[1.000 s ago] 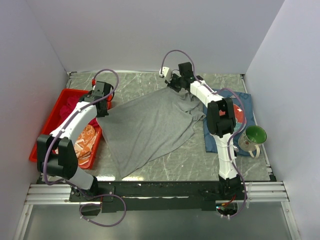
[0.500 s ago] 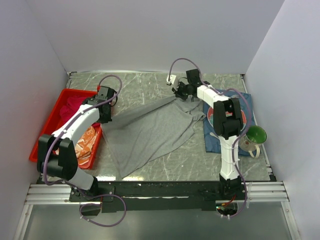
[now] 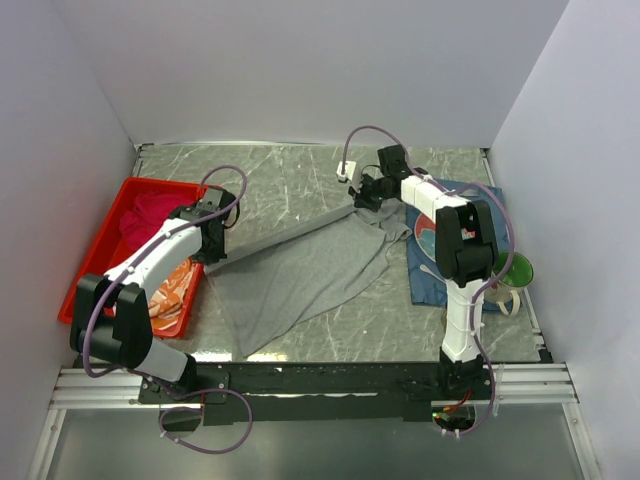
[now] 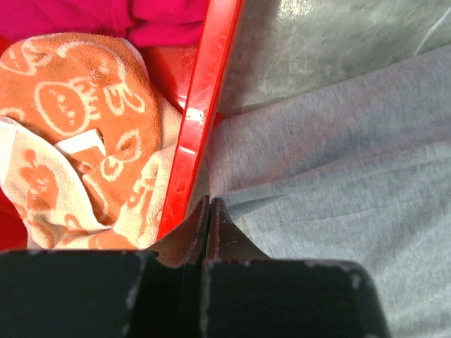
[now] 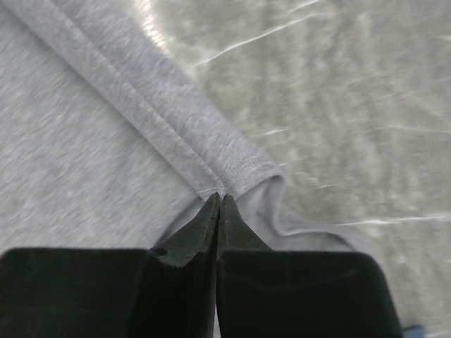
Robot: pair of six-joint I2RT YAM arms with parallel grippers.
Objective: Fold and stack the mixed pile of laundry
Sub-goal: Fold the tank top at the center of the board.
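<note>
The long grey garment lies across the middle of the table, its far edge pulled taut between my two grippers. My left gripper is shut on its left edge next to the red tray. My right gripper is shut on its hemmed far-right corner. The crimson-magenta shirt lies at the far end of the tray and also shows in the left wrist view. The orange-and-white patterned cloth lies at the tray's near end, close by my left fingers.
The red plastic tray stands at the left, its rim beside my left gripper. A dark blue placemat cloth lies at the right under a plate, with a green-lined mug on it. White walls enclose the table.
Both grippers have moved toward the near side with the garment's far edge, the left one down along the tray. The grey garment has gone from spread wide to narrower and folded over itself.
</note>
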